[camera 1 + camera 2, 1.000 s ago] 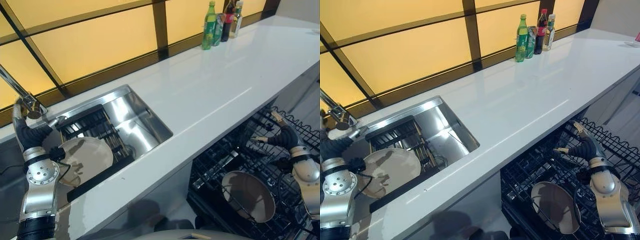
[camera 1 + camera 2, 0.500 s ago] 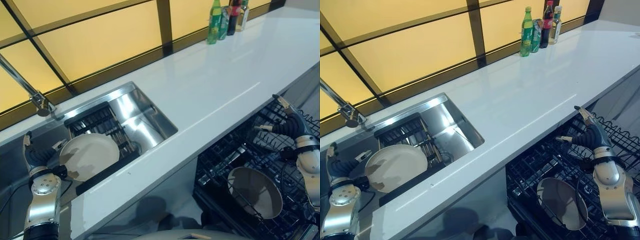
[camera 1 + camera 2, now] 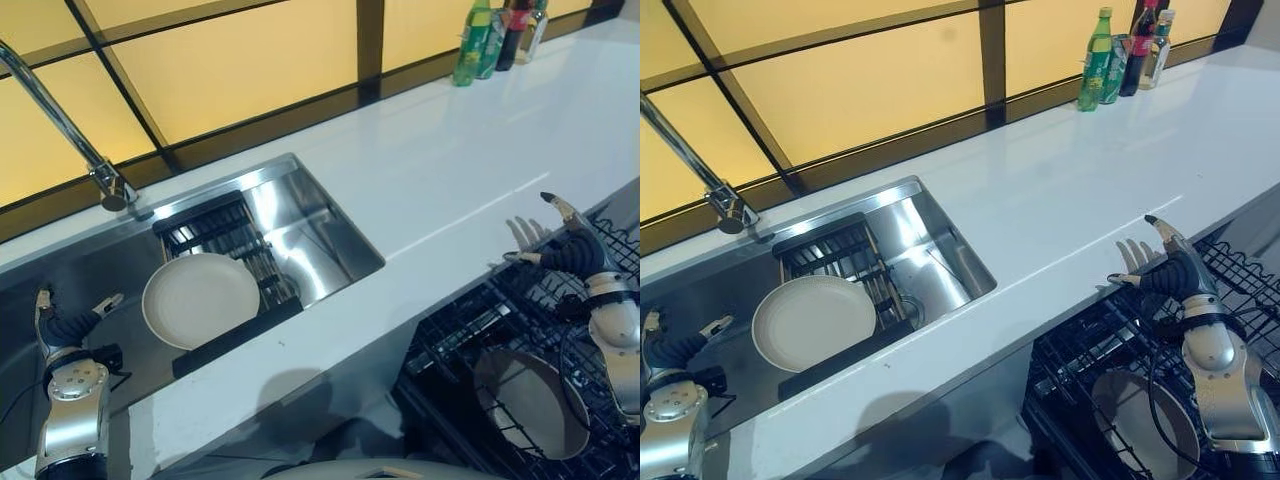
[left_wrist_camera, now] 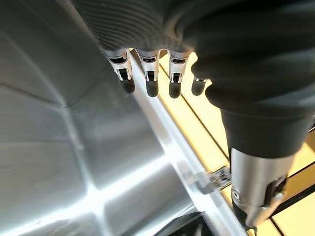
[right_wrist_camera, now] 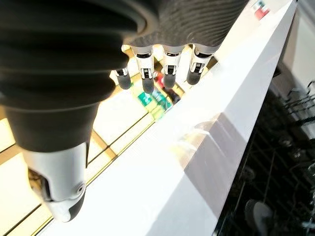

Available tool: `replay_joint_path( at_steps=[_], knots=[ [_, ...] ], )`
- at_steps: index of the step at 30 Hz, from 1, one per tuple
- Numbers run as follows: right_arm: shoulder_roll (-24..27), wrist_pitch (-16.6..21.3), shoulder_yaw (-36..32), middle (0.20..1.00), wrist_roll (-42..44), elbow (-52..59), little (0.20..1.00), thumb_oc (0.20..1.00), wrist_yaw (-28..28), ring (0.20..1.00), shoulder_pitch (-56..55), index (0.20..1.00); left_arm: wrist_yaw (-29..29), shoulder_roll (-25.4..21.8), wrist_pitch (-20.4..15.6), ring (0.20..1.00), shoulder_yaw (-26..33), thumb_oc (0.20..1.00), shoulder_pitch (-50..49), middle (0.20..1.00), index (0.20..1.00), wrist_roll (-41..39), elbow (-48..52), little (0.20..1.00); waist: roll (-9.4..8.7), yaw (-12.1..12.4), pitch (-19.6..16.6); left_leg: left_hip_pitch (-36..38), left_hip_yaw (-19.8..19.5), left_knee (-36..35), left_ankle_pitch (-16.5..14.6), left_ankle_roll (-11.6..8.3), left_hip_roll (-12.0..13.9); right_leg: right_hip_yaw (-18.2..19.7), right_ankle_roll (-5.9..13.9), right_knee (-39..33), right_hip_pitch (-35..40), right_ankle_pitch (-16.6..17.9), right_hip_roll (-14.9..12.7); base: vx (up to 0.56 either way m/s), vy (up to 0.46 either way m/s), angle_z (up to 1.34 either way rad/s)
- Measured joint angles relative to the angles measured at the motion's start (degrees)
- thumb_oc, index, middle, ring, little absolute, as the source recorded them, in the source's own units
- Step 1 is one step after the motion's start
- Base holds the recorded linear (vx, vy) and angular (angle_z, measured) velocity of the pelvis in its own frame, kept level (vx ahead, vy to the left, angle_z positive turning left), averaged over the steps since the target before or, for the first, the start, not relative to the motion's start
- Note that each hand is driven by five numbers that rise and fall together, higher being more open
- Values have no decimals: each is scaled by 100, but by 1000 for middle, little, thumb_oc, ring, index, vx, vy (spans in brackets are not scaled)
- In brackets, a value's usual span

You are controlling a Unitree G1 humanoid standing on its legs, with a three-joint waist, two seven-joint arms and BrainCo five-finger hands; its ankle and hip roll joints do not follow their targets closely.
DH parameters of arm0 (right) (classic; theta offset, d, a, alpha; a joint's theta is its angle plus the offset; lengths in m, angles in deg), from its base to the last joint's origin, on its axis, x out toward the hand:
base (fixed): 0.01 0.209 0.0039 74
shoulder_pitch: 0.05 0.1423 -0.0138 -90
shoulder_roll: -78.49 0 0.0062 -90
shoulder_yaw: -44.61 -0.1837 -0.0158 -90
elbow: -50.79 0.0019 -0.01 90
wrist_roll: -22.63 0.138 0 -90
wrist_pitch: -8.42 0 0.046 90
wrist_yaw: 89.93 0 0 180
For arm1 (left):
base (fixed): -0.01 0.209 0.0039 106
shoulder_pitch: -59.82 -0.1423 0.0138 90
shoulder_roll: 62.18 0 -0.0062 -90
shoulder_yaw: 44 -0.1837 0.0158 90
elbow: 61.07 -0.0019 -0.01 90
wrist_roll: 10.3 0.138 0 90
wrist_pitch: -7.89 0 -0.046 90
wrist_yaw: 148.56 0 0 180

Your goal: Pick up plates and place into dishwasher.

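Observation:
A white plate (image 3: 200, 298) lies tilted on the dark drying rack (image 3: 215, 235) in the steel sink (image 3: 320, 235). My left hand (image 3: 62, 325) is at the sink's near left, open and holding nothing, a short way left of the plate. Its straight fingers (image 4: 150, 86) point along the sink wall. A second plate (image 3: 530, 400) stands in the black dishwasher rack (image 3: 470, 330) below the counter. My right hand (image 3: 570, 250) hovers open over the rack by the counter edge, its fingers (image 5: 167, 73) spread and holding nothing.
A long white counter (image 3: 450, 160) runs from the sink to the right. The tap (image 3: 60, 120) rises at the sink's back left. Several bottles (image 3: 495, 35) stand at the far back against the amber window.
The camera has shifted, sliding the scene rightward. My left hand has dropped from beside the tap to the sink's near left, uncovering the plate. My right hand has moved slightly toward the counter edge.

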Motion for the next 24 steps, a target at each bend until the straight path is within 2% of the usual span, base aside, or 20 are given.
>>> replay_joint_path(
  at_steps=[5, 10, 15, 24],
  knots=[
    [-6, -37, 0, 1000, 60, 0, 1000, 1000, 17, 1000, -2, 1000, 395, -17, 1, 1000, -1, 1000, -81, 1000, 1000, -330, 148, 1000, -86, 30, -8, 2, 2, -10, 0, -1, -4, 0, 3, 0, -1, -2, -3, 0, 0, 0],
    [-124, -85, 0, 1000, 62, 0, 1000, 1000, 81, 1000, -41, 1000, 918, -13, -4, 1000, -41, 1000, -84, 1000, 1000, -1577, 411, 1000, -105, 71, -3, 3, 6, -10, 0, -1, -3, 2, 3, 1, -2, -2, -2, 0, 0, 0],
    [-166, -82, 10, 1000, 63, 0, 1000, 1000, 159, 1000, -106, 1000, 1099, 5, -7, 1000, -99, 1000, -84, 1000, 1000, -2498, 417, 1000, -105, 59, -3, 9, 18, -11, 0, -1, -5, 10, 3, 1, -4, -1, -3, 0, 0, 0],
    [-162, -81, 10, 1000, 173, 0, 1000, 1000, 226, 1000, -192, 1000, 1162, 47, -7, 1000, -204, 1000, -84, 1000, 1000, -2907, 417, 1000, -102, 47, -1, 21, 34, -13, 0, -1, -10, 26, 9, 0, -3, 2, -5, 0, 0, 0]
  ],
)
